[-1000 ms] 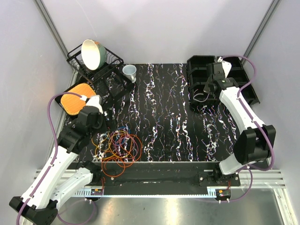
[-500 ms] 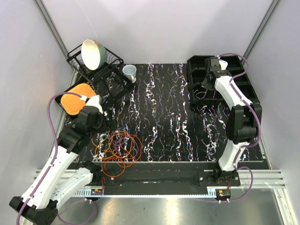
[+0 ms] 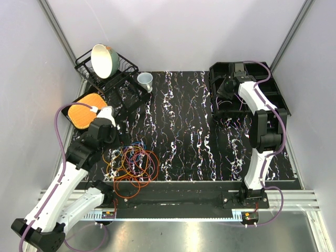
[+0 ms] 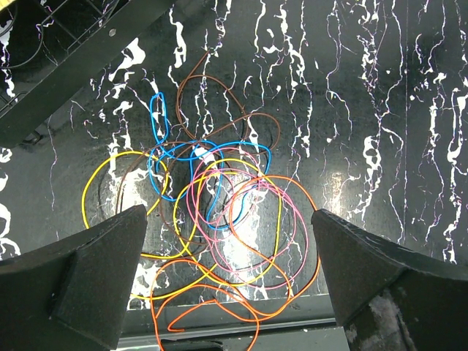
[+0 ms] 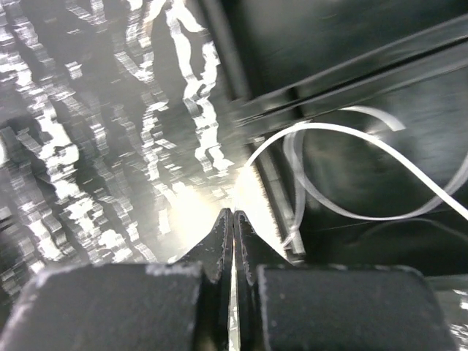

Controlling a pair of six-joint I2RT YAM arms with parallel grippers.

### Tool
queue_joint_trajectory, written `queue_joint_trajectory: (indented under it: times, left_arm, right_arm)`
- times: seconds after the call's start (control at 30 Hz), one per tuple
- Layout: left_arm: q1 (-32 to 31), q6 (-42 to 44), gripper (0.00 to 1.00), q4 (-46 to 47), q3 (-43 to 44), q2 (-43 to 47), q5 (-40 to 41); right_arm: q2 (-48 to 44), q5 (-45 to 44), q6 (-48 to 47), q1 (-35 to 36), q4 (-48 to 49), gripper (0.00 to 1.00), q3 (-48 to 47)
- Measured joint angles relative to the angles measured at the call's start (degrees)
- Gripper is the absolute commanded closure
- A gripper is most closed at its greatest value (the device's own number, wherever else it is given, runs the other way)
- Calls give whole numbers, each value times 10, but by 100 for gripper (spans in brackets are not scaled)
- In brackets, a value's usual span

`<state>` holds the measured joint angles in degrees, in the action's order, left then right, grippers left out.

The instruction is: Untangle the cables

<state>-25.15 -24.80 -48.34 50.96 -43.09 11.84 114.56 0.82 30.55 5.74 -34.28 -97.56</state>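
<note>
A loose tangle of thin cables lies near the table's front left edge. In the left wrist view it shows orange, yellow, blue, pink and brown loops. An orange loop hangs over the front edge. My left gripper is open and empty above the tangle, with its fingers wide to either side. My right gripper is over the black bin at the back right. It is shut, and a purplish-white cable looped in the bin leads through glare to its tips.
A black dish rack holding a tilted bowl stands at the back left, with a small cup beside it. An orange pad sits on a tray at the left edge. The bin's divider wall crosses the right wrist view.
My right arm has swung back and left over the black bin. My left arm and the tangle have not moved.
</note>
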Motion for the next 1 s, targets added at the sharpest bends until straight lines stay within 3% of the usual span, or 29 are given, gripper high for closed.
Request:
queue_joint_trajectory:
  times: [0.43, 0.63, 1.0]
  left_arm:
    - [1, 0, 1, 0, 0, -1, 0]
    - [2, 0, 1, 0, 0, -1, 0]
    - [3, 0, 1, 0, 0, -1, 0]
  right_arm:
    - [0, 128, 73, -17, 56, 100, -4]
    - [-2, 209, 141, -56, 157, 100, 92]
    - [-9, 235, 162, -145, 186, 100, 172]
